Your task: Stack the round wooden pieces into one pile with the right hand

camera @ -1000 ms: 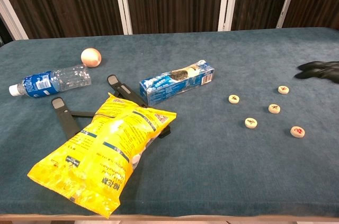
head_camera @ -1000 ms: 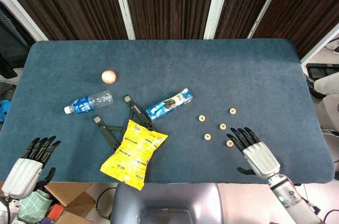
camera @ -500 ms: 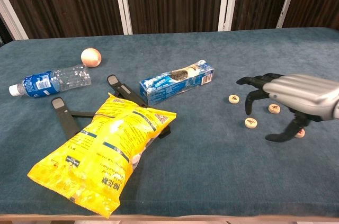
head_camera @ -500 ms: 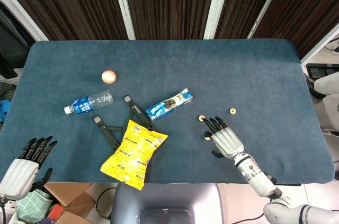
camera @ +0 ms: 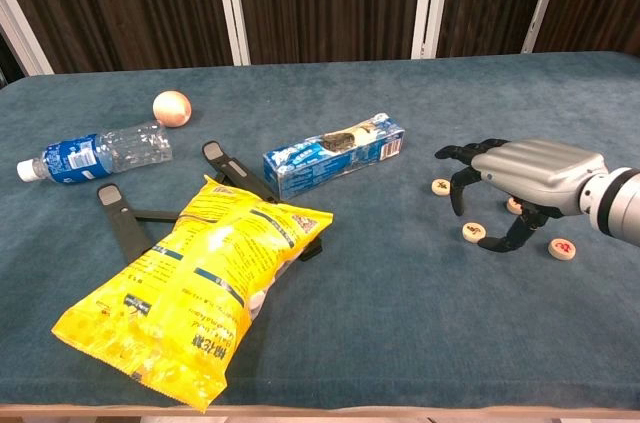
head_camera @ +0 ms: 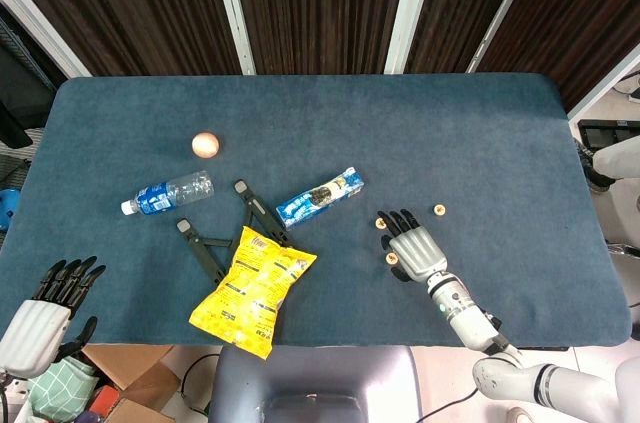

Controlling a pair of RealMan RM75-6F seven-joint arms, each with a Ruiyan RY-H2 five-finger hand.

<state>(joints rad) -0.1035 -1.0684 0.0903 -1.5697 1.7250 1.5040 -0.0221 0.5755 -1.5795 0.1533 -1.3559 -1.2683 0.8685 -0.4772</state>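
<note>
The right hand (camera: 520, 183) has swept in from the worktop's (head_camera: 480, 133) near right edge over the last second and now hovers low over the scattered round wooden pieces, palm down. Its fingers (camera: 459, 183) are spread and curled downward, holding nothing; I cannot tell whether any fingertip touches a piece.

Taking the hand as landmark: one piece (camera: 441, 186) lies just beyond its fingertips on the left, a second piece (camera: 473, 232) sits just under the thumb side, a third piece (camera: 562, 248) lies near the wrist on the near side, and a fourth piece (head_camera: 438, 209) rests apart on its far right. In the chest view a fifth piece (camera: 513, 207) peeps from under the palm. All lie flat and separate, so no pile has begun.

The approach looks finished, and the likely next step is pinching the piece by the thumb.

The left hand (head_camera: 45, 305) hangs off the worktop's near left corner, fingers loosely apart and empty, about as high as a second ago. Far to the right hand's left lie a yellow snack bag (head_camera: 254, 289), a blue wrapper pack (head_camera: 319, 196) and a water bottle (head_camera: 168, 192).
</note>
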